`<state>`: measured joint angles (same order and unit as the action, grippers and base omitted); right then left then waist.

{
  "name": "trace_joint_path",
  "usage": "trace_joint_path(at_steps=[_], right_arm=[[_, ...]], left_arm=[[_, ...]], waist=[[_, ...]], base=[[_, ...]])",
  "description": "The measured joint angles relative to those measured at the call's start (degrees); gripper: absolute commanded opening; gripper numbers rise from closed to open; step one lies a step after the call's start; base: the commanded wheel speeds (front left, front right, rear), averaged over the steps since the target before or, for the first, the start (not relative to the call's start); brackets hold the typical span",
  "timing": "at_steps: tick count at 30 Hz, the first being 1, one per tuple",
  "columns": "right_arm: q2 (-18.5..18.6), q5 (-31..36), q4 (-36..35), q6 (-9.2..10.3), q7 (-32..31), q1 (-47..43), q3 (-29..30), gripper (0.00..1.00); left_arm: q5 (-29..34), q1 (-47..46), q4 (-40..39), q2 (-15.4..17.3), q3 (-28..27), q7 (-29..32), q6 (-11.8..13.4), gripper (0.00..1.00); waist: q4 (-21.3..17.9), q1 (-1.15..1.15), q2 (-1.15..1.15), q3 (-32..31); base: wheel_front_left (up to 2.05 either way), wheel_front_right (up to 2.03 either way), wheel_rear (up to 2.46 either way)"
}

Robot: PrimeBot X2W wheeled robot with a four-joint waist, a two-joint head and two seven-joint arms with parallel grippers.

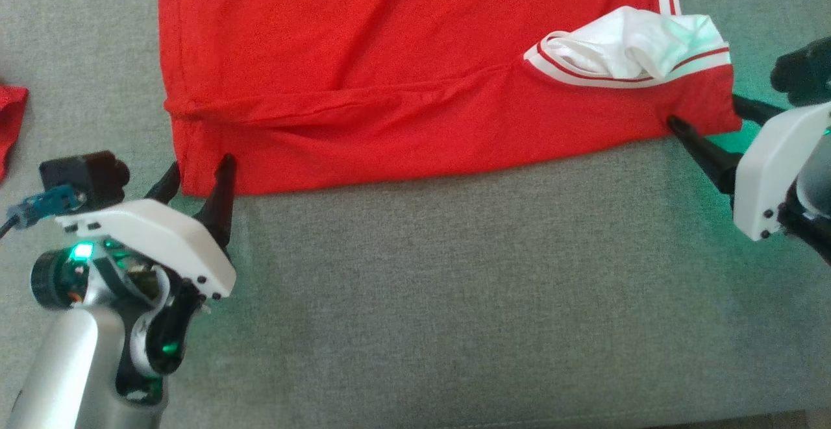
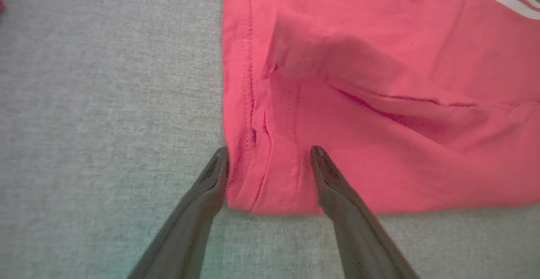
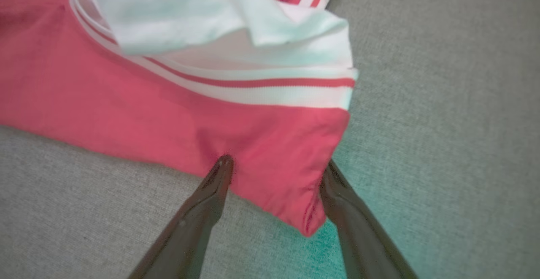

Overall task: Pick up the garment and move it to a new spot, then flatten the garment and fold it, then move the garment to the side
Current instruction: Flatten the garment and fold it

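The garment (image 1: 389,72) is a red shirt with white, red-striped trim and a white inner part bunched at its right, spread on the grey surface. My left gripper (image 1: 198,172) stands open at its near left corner (image 2: 270,177), one finger on the cloth and one at the left hem. My right gripper (image 1: 704,114) is open too, its fingers straddling the near right corner (image 3: 278,173) just below the striped trim (image 3: 253,89). Neither pair of fingers is closed on the cloth.
A grey fabric surface (image 1: 454,299) stretches toward me from the shirt's near edge. A scrap of another red cloth (image 1: 10,117) lies at the far left edge. A dark object (image 1: 802,72) sits beyond my right wrist.
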<state>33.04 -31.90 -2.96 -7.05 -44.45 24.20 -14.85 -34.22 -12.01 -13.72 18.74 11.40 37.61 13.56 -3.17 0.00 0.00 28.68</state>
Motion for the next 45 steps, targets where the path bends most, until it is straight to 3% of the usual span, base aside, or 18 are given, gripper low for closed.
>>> trace_joint_path(at_steps=[1,2,3,4,10,14,19,26,27,28,29,30,37,41,45], right_arm=[[0.01,-0.04,0.22,0.00,-0.31,0.00,-0.29,1.00],[0.02,-0.07,0.40,0.00,-0.49,0.00,-0.68,1.00],[0.02,-0.24,0.65,0.00,-0.53,-0.01,-1.03,0.34],[0.00,-0.46,0.86,0.00,-0.52,0.00,-1.23,0.00],[0.30,-3.80,1.49,0.00,-1.13,-0.21,-2.67,0.00],[1.85,-7.55,1.42,0.00,-2.02,-2.41,0.22,0.00],[4.58,-14.19,-1.72,-0.01,-7.04,-10.68,5.35,0.00],[9.38,-17.06,-7.83,-0.07,-12.39,-23.03,9.99,0.00],[9.48,-16.90,-8.34,-0.07,-12.39,-24.31,10.24,0.17],[9.76,-16.53,-9.07,-0.07,-12.36,-25.44,10.24,0.78],[10.25,-15.92,-9.90,-0.07,-12.01,-26.50,10.26,1.00],[10.90,-15.43,-10.42,-0.05,-11.63,-27.20,10.53,1.00],[13.21,-15.67,-16.78,-0.05,-9.21,-23.20,15.99,1.00],[12.44,-12.47,-17.30,-0.05,-7.83,-8.90,15.19,1.00],[8.10,-7.64,-13.21,-0.05,-7.82,4.04,9.22,1.00]], left_arm=[[0.00,-0.26,0.02,0.03,0.18,0.14,-0.04,0.47],[-0.01,-0.66,0.09,0.02,0.40,0.14,-0.12,0.31],[-0.01,-1.08,0.22,0.03,0.77,0.15,-0.77,0.00],[-0.01,-1.34,0.34,0.02,1.26,0.13,-1.21,0.00],[-1.86,-0.74,1.49,0.27,1.72,-0.03,-3.56,0.00],[-6.83,3.95,0.63,0.31,-0.18,0.23,-4.55,0.00],[-13.80,11.69,-3.47,0.53,-3.14,2.26,-5.26,0.00],[-16.29,25.03,-6.69,-0.76,-3.71,-0.01,-6.08,0.00],[-16.10,26.29,-6.49,-1.19,-3.28,-0.66,-6.09,0.00],[-15.63,27.20,-6.13,-1.55,-2.75,-1.40,-6.11,0.22],[-14.67,27.74,-5.76,-1.63,-2.04,-2.09,-6.43,0.75],[-13.50,27.99,-5.39,-1.62,-1.86,-2.82,-6.50,1.00],[-7.55,26.93,-8.16,1.23,-4.79,-5.30,-4.47,1.00],[-5.06,17.11,-8.81,1.85,-5.86,-5.70,-2.82,1.00],[-1.99,3.66,-5.14,0.96,-3.53,-5.91,-1.82,1.00]], waist=[[-0.04,0.00,0.00,0.09],[-0.05,0.00,0.00,0.16],[-0.03,0.00,0.00,0.19],[-0.01,0.00,0.00,0.19],[0.12,0.00,0.00,-1.31],[0.27,0.00,0.00,-3.34],[0.46,-0.01,0.00,-6.01],[0.61,-0.01,0.00,-8.00],[0.77,-0.01,0.00,-8.10],[0.98,-0.01,0.00,-8.18],[1.24,-0.01,0.00,-8.26],[1.48,-0.01,0.00,-8.34],[2.72,-0.01,0.00,-7.65],[3.34,0.00,0.00,-4.91],[4.13,0.01,0.00,-1.98]], base=[[0.00,0.00,0.00],[0.00,0.00,0.00],[0.00,0.00,0.00],[0.00,0.00,0.00],[0.00,0.00,0.00],[0.00,0.00,0.00],[0.00,0.00,0.00],[0.00,0.00,0.00],[0.00,0.00,0.00],[0.00,0.00,0.00],[0.00,0.00,0.00],[0.00,0.00,0.00],[0.00,0.00,0.00],[0.00,0.00,0.00],[0.00,0.00,0.00]])
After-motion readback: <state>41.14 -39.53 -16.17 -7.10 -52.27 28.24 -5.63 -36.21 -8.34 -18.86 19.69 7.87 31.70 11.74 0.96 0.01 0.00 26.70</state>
